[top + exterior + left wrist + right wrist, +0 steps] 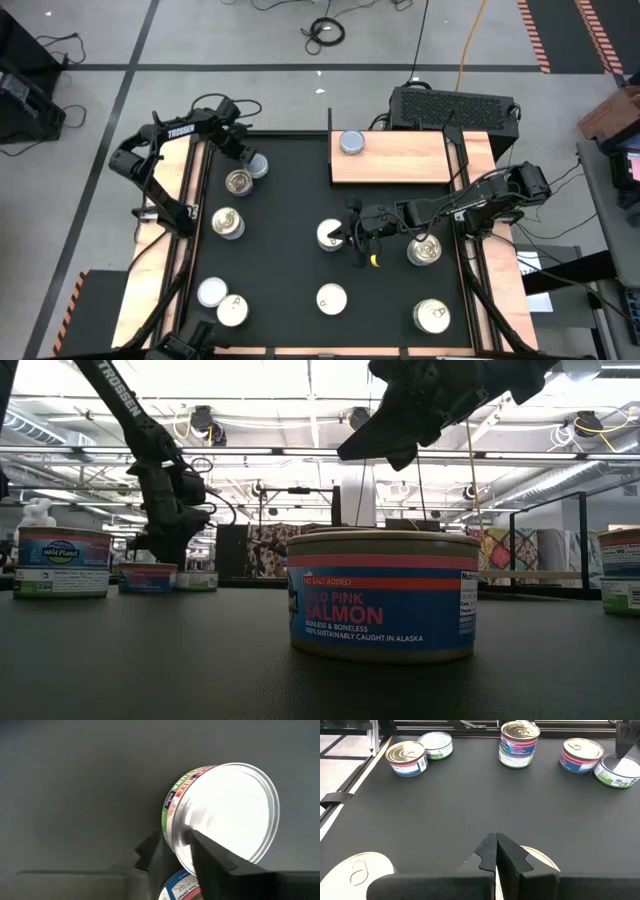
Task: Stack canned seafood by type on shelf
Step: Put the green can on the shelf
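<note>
Noting the left arm reaching over the far left part of the surface, with the left jaws coming down on a silver tin. Seeing that tin sitting right at the jaws, rim tight against them and green label facing the wrist camera. Unable to tell whether the left jaws are grasping it or released. Recording a gold tin lying just beside the silver one, on its near side.

Noting the right arm stretching toward mid-surface, right jaws clenched on nothing, tips pressing together. Seeing them hanging clear above the surface in the low view. Finding a cream tin lying just beyond the tips, partly hidden behind them in the right wrist view, not between them. Noting a second cream tin sitting nearer the front edge, well apart from the jaws.

Logging the shelf lying at the far right of the surface, carrying a single shelf tin at its left end.

Counting the remainder standing loose on the surface: a left stack of two tins, a front pair touching near the left corner, a right stack of two tins below the right arm, and a corner tin at the front right.
</note>
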`<state>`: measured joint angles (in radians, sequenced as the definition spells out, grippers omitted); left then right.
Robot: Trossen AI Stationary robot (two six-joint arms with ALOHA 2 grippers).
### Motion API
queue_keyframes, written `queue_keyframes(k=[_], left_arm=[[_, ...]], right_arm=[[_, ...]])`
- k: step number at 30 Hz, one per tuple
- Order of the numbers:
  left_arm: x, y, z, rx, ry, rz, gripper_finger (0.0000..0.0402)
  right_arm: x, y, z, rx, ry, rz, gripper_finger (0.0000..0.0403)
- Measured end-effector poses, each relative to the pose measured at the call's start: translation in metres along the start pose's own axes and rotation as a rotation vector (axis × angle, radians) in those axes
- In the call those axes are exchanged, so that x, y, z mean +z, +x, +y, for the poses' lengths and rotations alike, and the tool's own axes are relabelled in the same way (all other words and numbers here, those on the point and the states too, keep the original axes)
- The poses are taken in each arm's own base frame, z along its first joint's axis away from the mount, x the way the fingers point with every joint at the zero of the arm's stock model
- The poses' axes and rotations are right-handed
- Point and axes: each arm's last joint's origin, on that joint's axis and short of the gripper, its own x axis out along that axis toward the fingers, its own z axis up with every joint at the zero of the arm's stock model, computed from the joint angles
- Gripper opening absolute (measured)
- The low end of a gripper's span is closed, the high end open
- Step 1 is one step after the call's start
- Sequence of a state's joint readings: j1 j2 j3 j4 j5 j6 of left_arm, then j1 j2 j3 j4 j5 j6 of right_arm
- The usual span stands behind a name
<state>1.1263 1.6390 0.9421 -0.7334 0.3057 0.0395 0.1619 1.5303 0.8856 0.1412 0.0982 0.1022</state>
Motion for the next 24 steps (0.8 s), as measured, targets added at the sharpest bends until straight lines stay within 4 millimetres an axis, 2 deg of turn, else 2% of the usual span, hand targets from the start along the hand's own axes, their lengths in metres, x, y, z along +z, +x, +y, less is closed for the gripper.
queue_keyframes(k=[6, 12, 24], left_arm=[[0.000, 0.000, 0.000, -0.008, -0.001, -0.007, 0.0009], [0.001, 0.000, -0.001, -0.033, 0.002, -0.016, 0.0007], [0.010, -0.003, -0.019, -0.188, 0.032, -0.049, 0.0006]], right_arm=[[0.000, 0.000, 0.001, 0.003, 0.000, -0.004, 0.0000], [0.000, -0.007, 0.003, 0.005, 0.003, 0.022, 0.0000], [0.005, -0.040, 0.001, -0.009, 0.019, 0.088, 0.0000]])
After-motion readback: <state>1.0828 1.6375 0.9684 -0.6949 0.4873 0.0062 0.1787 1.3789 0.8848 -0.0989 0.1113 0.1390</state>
